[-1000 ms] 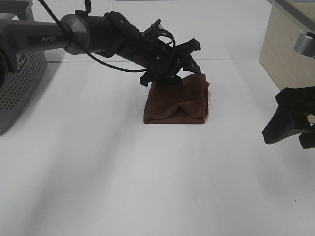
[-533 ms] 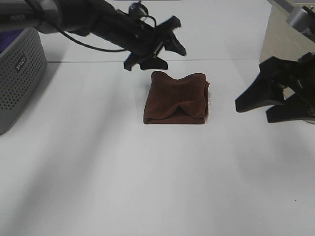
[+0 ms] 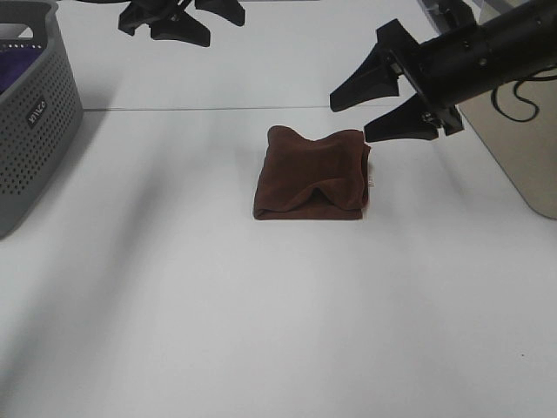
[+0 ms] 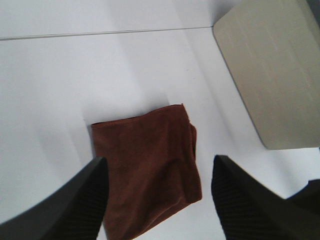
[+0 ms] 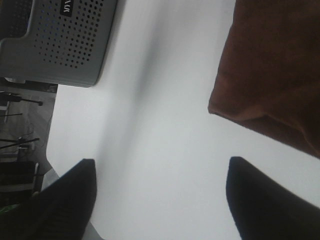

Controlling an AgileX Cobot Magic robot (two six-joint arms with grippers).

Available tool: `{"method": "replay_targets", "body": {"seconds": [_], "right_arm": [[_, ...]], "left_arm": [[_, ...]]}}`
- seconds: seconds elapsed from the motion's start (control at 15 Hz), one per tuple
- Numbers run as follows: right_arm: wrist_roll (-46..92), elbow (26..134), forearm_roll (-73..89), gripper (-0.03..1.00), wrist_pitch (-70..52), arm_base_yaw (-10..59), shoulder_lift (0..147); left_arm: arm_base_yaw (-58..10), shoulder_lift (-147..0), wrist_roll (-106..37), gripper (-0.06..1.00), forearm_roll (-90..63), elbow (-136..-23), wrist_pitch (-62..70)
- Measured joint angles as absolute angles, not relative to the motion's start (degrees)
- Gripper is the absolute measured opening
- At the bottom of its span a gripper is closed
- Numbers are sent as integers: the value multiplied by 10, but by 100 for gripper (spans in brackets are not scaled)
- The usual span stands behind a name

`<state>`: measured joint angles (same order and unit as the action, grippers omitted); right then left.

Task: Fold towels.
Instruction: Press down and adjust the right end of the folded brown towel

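The folded brown towel [image 3: 313, 178] lay mid-table, nearer the far edge. The left gripper [image 3: 209, 24] at that edge and the right gripper [image 3: 348, 122] beside the towel both gaped empty. Only the high view showed purple cloth [image 3: 13, 74] in the basket [image 3: 35, 131].

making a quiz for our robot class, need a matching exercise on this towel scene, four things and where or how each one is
Things:
1. dark reddish-brown terry towel
2. grey perforated plastic basket
3. left end effector
4. right end effector

Places or states:
a. open, close by the towel's far right corner
b. at the left edge of the white table
c. folded, lying mid-table
d. open, raised at the back, away from the towel

Pairs: 1-c, 2-b, 3-d, 4-a
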<state>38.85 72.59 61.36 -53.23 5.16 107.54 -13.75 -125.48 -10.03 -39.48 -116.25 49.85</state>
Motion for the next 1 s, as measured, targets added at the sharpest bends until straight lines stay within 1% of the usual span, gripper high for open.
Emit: {"method": "replay_targets", "body": {"seconds": [0.07,0.13,0.33,0.53,0.73,1.0], "right_arm": [[388,802,633,71,-569,52,1142],[388,843,643,71,-586,52,1186],[381,950,654,71,-601,53,1286],[372,1022,655,71,-606,67,1355],[358,1042,642,71,-605,65,1401],[311,1042,525,71,-599,19,1413]], "left_arm": [[-138,-1255,-93,56,-378,-1163,507],[-138,-1255,-87,56,-361,-1163,512],[-138,-1255,-83,56,-341,-1163,513],[-138,-1255,-81,56,-341,-1163,513],[-138,-1255,-81,56,-340,-1163,513],[-138,-1255,-81,56,-339,-1163,512]]}}
